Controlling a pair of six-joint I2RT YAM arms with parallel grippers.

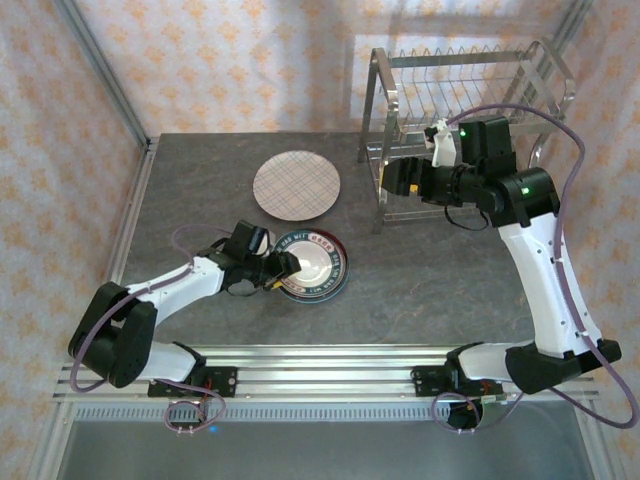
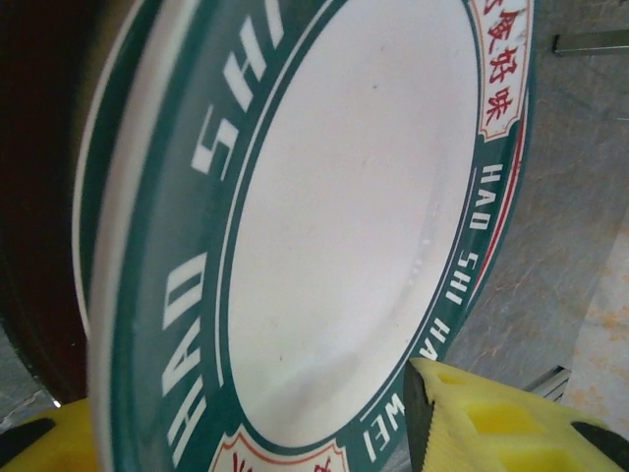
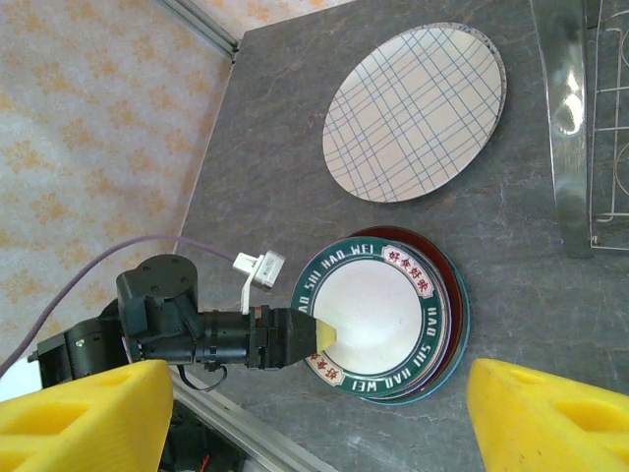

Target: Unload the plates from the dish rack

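Plates [image 1: 312, 262] stacked; lower ones mostly hidden beneath teal-rimmed plate [image 3: 378, 317].

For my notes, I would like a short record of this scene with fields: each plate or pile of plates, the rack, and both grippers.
plaid plate: flat on the table, alone, left of the rack
stack of plates: on the table, nearer the arms than the plaid plate
top of stack: teal-and-white plate with lettering on its rim
dish rack: far right of the table; upper slots look bare
left gripper: at the stack's left rim, fingers on either side of the top plate's edge; grip unclear
right gripper: open, holds nothing, beside the rack's left front
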